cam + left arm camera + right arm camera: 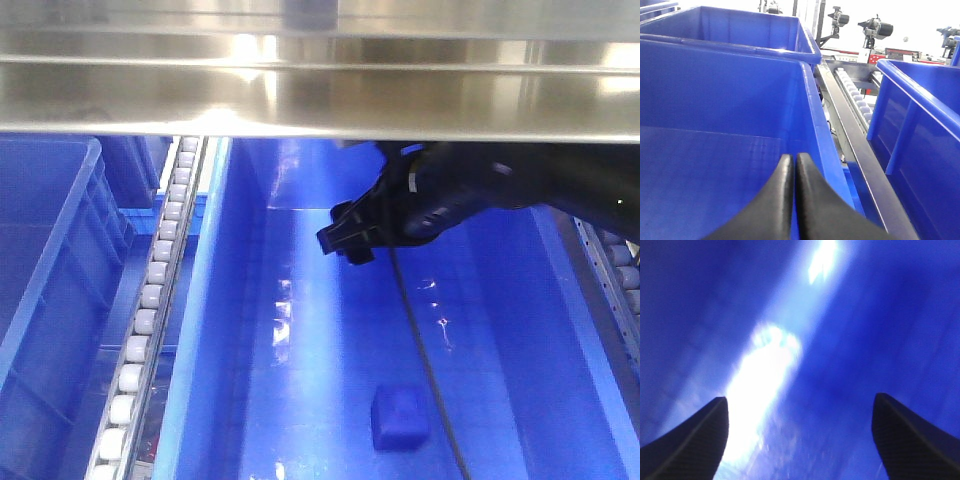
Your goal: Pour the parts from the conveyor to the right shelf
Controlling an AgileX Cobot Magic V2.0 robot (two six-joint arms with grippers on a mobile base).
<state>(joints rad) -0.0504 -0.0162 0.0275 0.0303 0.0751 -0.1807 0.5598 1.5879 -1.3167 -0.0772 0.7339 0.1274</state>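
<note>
One blue part (400, 420), two blue bins (235, 330) (45, 260), two roller rows (150, 300) (625, 270)

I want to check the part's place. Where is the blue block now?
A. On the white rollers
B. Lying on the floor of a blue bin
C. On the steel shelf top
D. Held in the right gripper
B: the block lies on the bin floor, and the right gripper is open and empty.

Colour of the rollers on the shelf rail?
White rollers, clearest in the exterior front-facing view.
</note>
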